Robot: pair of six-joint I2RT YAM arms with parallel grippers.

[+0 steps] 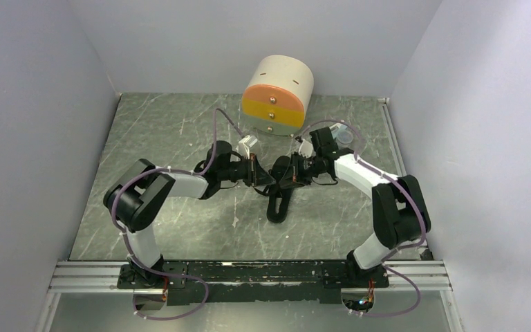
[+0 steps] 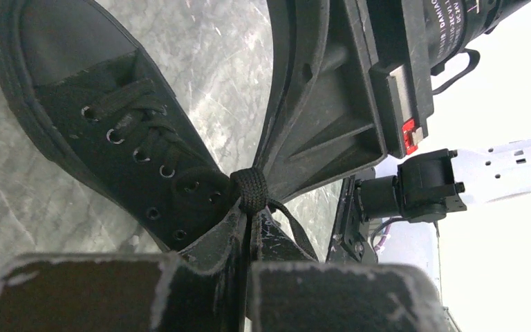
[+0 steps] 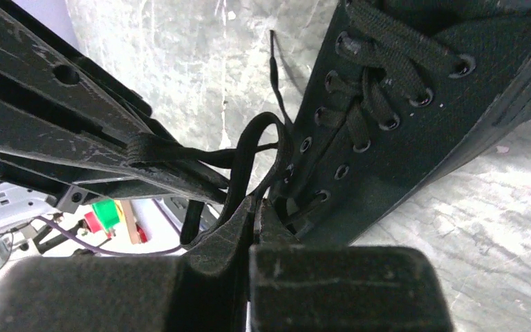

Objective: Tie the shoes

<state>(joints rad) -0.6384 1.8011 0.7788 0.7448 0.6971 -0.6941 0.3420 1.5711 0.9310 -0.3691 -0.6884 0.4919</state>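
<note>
Enclosure: white walls (image 1: pixel 34 138) close off the left, far and right edges of the grey marbled tabletop (image 1: pixel 166 228). An aluminium rail (image 1: pixel 249 277) runs along the near edge.

Cream round drawer box with orange and yellow fronts (image 1: pixel 276 97) sits at the far edge, mid-width, behind the wrists and apart from them.

Left arm (image 1: pixel 173 187) and right arm (image 1: pixel 366 180) both reach inward and meet at centre. The right elbow is near the right wall and the left elbow near the left table edge. There is bare table on both flanks and between the centre and the rail.

Small all-black low-cut lace-up shoe (image 2: pixel 110 138) lies mid-table between the arms, long axis near-to-far, sole on the surface. Its near end sticks out past the grippers toward the rail.

Left gripper (image 2: pixel 249 228): fingers pressed together, with a bunched strand of the thin black laces (image 2: pixel 251 190) pinched at the tips, just off the shoe's top eyelets.

Right gripper (image 3: pixel 256 214): fingers also closed tight, clamping a lace strand right beside the shoe's opening. A loop of lace arcs from there to the opposite gripper's finger. One free lace end hangs in the air beside the shoe.
</note>
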